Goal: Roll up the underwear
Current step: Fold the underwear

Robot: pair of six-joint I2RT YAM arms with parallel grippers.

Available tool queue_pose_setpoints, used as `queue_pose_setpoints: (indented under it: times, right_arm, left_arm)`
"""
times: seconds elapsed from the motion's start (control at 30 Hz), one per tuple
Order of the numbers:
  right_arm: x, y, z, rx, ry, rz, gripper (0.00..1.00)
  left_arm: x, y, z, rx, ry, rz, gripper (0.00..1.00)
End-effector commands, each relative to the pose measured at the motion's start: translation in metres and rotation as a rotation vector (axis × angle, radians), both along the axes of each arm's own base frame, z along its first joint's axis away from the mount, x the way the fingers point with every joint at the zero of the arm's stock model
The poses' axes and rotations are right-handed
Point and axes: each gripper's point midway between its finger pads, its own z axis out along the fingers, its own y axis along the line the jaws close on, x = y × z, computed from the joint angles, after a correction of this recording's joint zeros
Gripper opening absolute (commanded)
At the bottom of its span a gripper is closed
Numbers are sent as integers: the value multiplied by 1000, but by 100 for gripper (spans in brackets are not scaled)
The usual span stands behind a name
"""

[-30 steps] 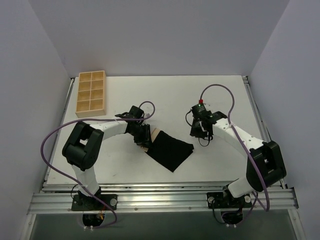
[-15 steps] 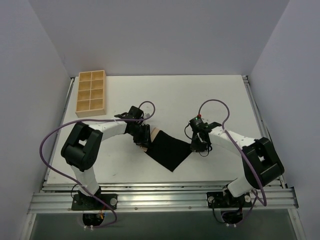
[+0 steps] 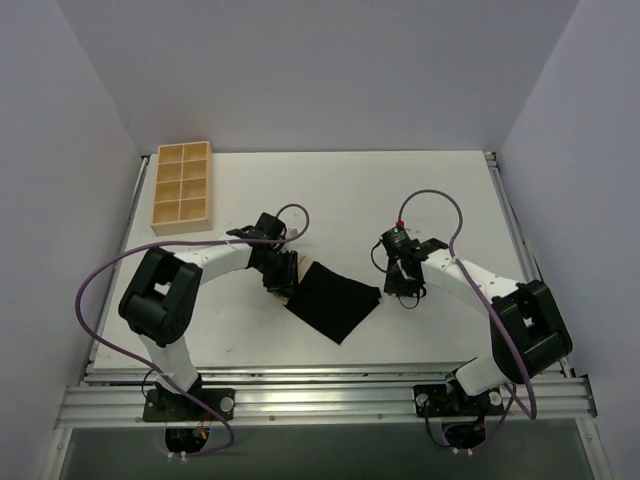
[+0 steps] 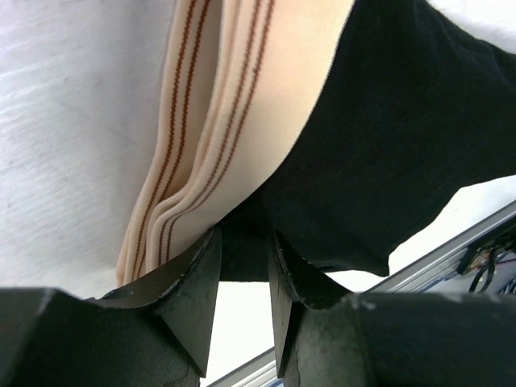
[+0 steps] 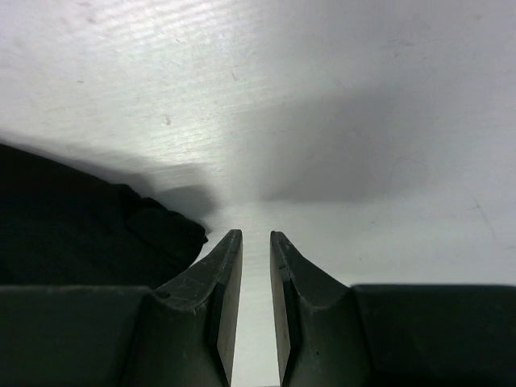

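Top: underwear [image 3: 335,302] lies flat on the bench [image 3: 350,190], between the tools. The left tool [image 3: 285,280] is at its tan waistband [image 3: 298,274] end, the right tool [image 3: 405,290] just off the opposite corner. Its long axis runs left-right, waistband facing left. Left wrist: fingers [image 4: 193,282] slightly apart at the black edge beside the waistband; can't tell if pinched. Right wrist: tool narrowly parted and holding nothing, with the underwear left of the tips.
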Motion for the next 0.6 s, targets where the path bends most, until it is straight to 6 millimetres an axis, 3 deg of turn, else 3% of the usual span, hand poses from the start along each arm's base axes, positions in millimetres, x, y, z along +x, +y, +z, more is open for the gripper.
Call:
queue_pose_setpoints:
  times: [0.0,0.17,0.37,0.57]
  right_arm:
    - [4,1,45,2,-82,-24,17]
    - [15,54,69,167,-184,46,19]
    - [17,94,47,245,-138,99,19]
    - [15,79,-7,148,-48,103,18]
  left_arm:
    - [4,10,18,40,-51,-6,39]
    - [5,9,18,39,-51,-5,39]
    - [1,11,11,42,-37,-7,39]
    - [-4,15,10,59,-30,-17,40]
